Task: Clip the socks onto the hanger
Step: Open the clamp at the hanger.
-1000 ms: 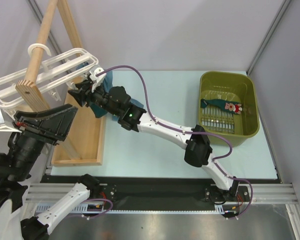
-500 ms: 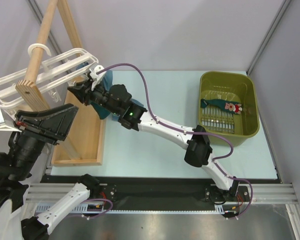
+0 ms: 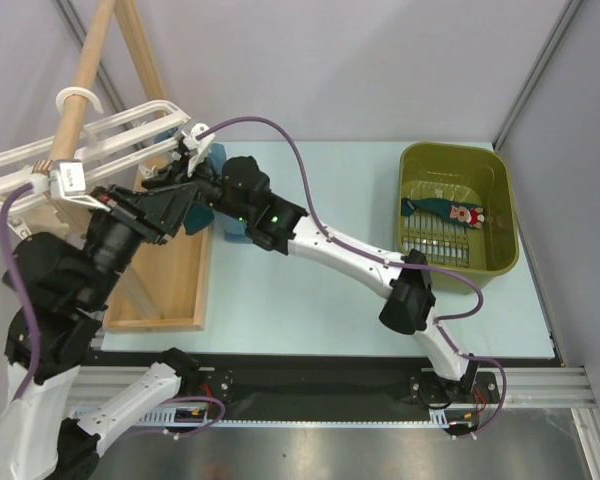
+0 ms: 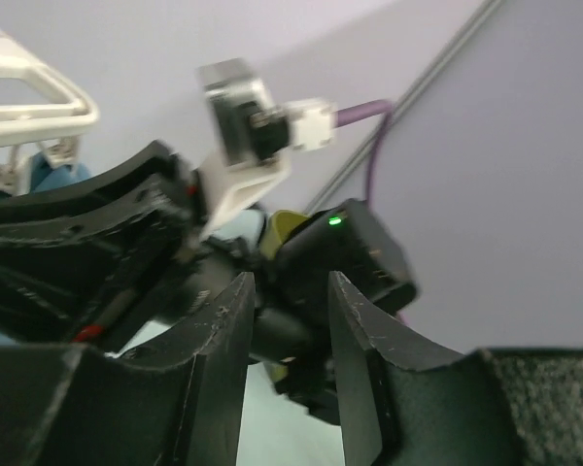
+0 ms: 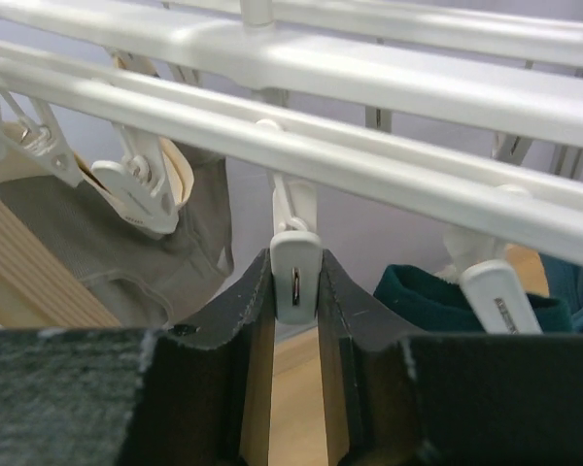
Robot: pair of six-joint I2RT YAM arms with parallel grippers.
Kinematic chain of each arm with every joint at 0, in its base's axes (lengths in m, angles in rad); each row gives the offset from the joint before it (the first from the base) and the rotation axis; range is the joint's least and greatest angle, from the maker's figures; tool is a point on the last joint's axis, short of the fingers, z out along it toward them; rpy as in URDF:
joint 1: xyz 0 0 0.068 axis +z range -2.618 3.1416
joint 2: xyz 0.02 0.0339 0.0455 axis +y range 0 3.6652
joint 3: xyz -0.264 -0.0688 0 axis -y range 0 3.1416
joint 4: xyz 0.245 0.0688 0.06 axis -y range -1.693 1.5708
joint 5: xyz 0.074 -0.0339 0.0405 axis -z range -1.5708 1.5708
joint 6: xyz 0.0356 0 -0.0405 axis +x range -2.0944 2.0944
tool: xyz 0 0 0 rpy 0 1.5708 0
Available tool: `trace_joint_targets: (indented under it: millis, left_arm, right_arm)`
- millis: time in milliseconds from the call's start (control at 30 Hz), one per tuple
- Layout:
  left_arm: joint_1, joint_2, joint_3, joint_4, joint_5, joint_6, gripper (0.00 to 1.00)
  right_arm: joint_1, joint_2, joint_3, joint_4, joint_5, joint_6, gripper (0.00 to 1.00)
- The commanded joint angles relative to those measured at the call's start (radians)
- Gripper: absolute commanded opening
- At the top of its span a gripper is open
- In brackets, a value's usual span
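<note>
While the right gripper (image 5: 295,287) pinches a white clip (image 5: 296,260) hanging from the hanger (image 5: 369,76) at far left, the left gripper (image 4: 291,311) hovers spread.

The right arm (image 3: 350,262) had white link shells between bulky black joint housings, a small green light (image 3: 271,217) on one housing, and a looping purple cable (image 3: 280,135). The left arm (image 3: 55,290) was mostly black, with a white lower link, its own purple cable and a white printed tag (image 3: 67,178). The gripper fingers (image 5: 243,320) were matte black.
</note>
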Motion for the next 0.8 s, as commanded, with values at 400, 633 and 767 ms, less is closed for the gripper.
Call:
trace_joint_targets:
  millis: [400,633,767]
  left_arm:
    - [-0.004,0.087,0.03,-0.061,-0.324,-0.187,0.45]
    - [-0.004,0.11,0.056,-0.104,-0.443,-0.178,0.53]
    - [-0.004,0.121,0.056,-0.095,-0.457,-0.145,0.57]
  right_arm:
    - [-0.134,-0.117,0.051,-0.213,-0.335,0.12,0.0]
    - [-0.14,-0.115,0.068,-0.241,-0.386,0.111,0.0]
    - [-0.147,-0.118,0.067,-0.244,-0.41,0.117,0.0]
